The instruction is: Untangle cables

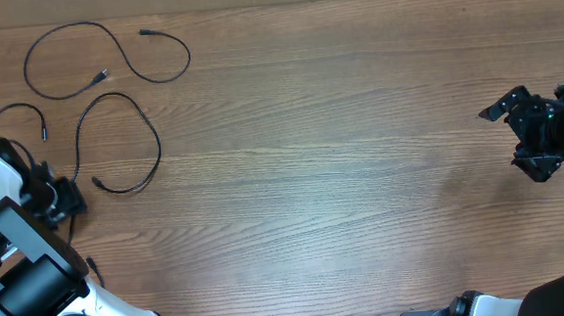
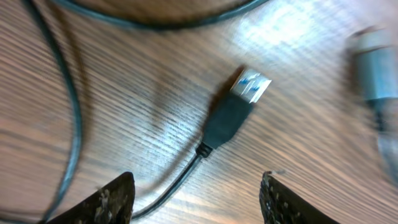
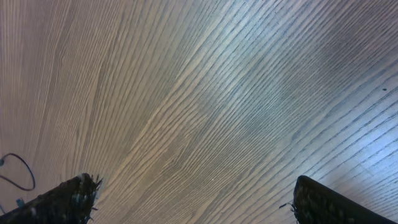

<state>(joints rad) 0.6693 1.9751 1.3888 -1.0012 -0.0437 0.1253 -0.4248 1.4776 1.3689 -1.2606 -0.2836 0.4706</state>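
Left gripper (image 2: 196,198): fingers apart, gripping nothing. Plug (image 2: 239,106) lies just ahead, between them, long axis slanting forward-right. Right gripper (image 3: 193,196): fingers wide apart, well away from the cables (image 1: 153,132).

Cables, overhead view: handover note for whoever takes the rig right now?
Left gripper: open, low over a silver-tipped plug that lies on the table; not gripping it.
Right gripper: open over bare wood at the table's right end, holding nothing.
Cables: loose loops at the table's left end.
Done: the loops look mostly apart.
Left: the cable beside the left arm is partly hidden; check it for crossings.
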